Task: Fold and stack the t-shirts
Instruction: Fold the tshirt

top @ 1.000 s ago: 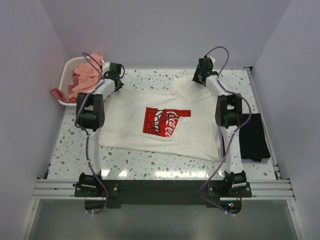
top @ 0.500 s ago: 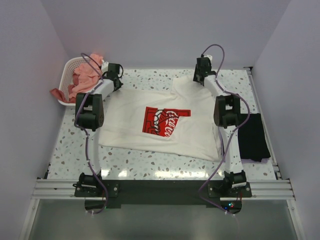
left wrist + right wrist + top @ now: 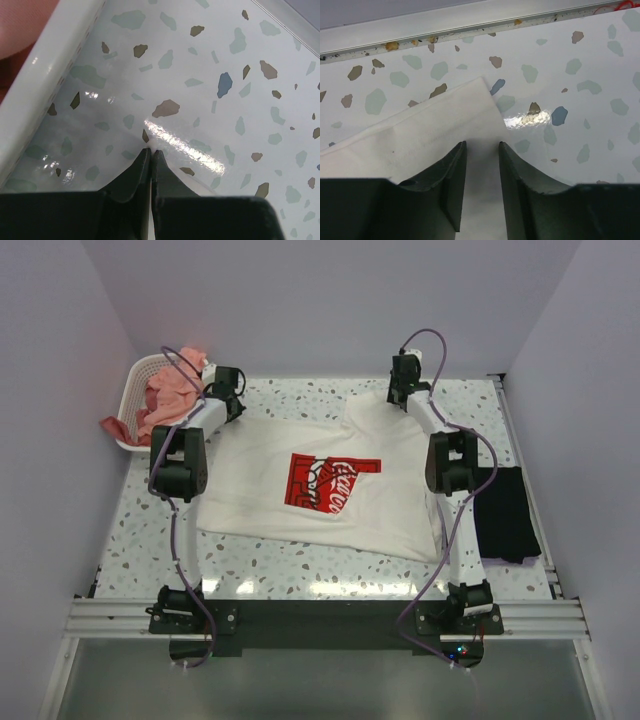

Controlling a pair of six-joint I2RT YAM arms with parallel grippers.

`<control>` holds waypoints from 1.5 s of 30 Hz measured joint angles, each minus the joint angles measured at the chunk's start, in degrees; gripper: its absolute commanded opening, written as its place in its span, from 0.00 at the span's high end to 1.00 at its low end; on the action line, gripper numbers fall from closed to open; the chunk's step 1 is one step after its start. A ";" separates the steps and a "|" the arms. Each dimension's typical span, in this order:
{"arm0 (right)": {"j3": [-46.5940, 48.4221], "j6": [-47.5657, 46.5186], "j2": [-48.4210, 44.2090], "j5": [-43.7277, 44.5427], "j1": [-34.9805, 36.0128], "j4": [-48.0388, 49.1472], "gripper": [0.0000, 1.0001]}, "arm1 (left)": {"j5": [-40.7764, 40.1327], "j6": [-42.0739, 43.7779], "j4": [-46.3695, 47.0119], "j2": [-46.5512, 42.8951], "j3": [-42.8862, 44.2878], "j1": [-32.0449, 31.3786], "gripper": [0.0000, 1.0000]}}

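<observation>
Top external view: the cream-white cloth t-shirt with a red square logo print (image 3: 320, 490) lies spread flat, print up, across the middle of the speckled terrazzo counter (image 3: 300, 565). It is soft, light and limp, so I judge corners and hems the best holds, pinched low against the surface. The right hand (image 3: 482, 145) stands with jaws parted astride its far corner. The left hand (image 3: 151, 149) is closed on the cream-white t-shirt's edge, beside the white perforated plastic basket (image 3: 135, 370) of salmon-pink tees (image 3: 165, 395). A black tee (image 3: 505, 512) lies at the counter's right edge.

right hand (image 3: 481, 145) shifted slightly left, farther back
</observation>
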 measured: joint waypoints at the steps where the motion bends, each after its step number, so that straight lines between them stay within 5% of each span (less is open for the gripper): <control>1: 0.00 0.04 0.00 -0.39 0.00 0.00 0.71 | 0.00 0.00 0.00 0.00 0.00 0.00 1.00; 11: -0.63 0.74 -0.13 -1.01 0.02 1.29 1.00 | 0.26 -0.02 0.07 0.00 0.00 0.13 1.00; 45: -8.13 2.01 -12.96 -3.69 -1.95 0.96 1.00 | 6.43 -0.66 0.17 -3.10 -1.53 4.26 1.00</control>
